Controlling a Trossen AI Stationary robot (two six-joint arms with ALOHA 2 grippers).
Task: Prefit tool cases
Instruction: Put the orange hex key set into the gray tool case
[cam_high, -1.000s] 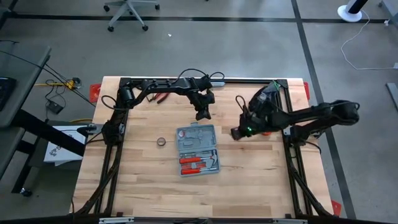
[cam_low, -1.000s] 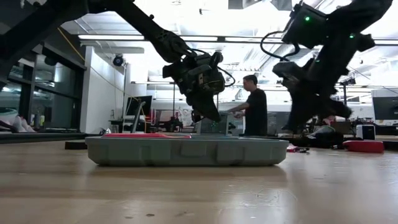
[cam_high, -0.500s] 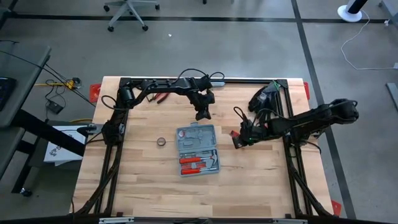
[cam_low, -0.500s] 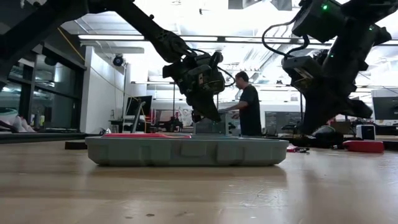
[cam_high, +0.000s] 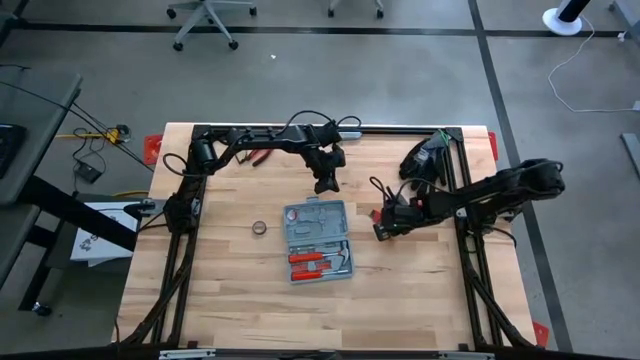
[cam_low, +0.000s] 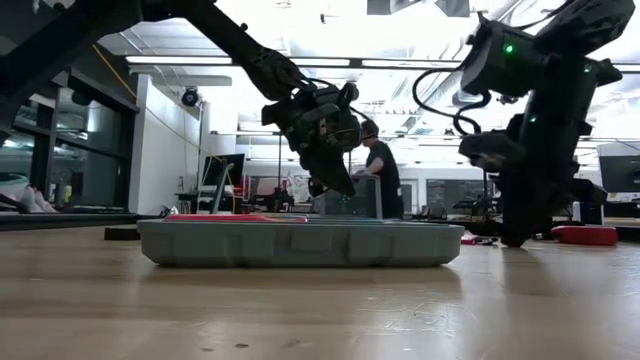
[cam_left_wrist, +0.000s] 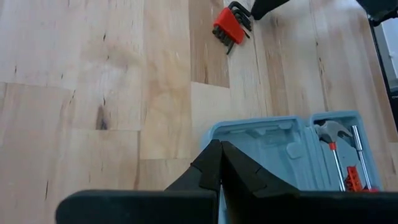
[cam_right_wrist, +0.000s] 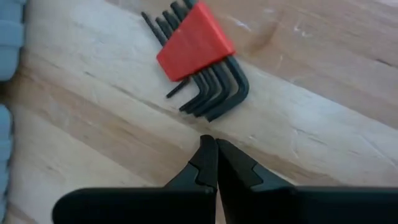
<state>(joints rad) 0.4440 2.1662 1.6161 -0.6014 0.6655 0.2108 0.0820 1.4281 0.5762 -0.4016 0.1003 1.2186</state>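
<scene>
The tool case (cam_high: 318, 240) lies open and flat on the wooden table, grey-blue, with red-handled tools (cam_high: 310, 262) in its near half. It also shows in the low view (cam_low: 300, 243) and the left wrist view (cam_left_wrist: 280, 149). My left gripper (cam_high: 324, 185) hangs shut just above the case's far edge, clear of it (cam_low: 325, 188). My right gripper (cam_right_wrist: 214, 148) is shut, points steeply down and stands close beside a red-sleeved hex key set (cam_right_wrist: 196, 56) lying on the table to the right of the case (cam_high: 378, 217); it does not touch the keys.
A small roll of tape (cam_high: 260, 228) lies left of the case. Red-handled pliers (cam_high: 262, 157) lie near the far edge, under the left arm. The dark frame rails (cam_high: 465, 240) run along the table's sides. A person (cam_low: 378, 170) stands in the room behind.
My right gripper has come down toward the table beside the hex key set and tipped to point more steeply downward, staying shut. The person in the background has walked toward the left of the low view.
</scene>
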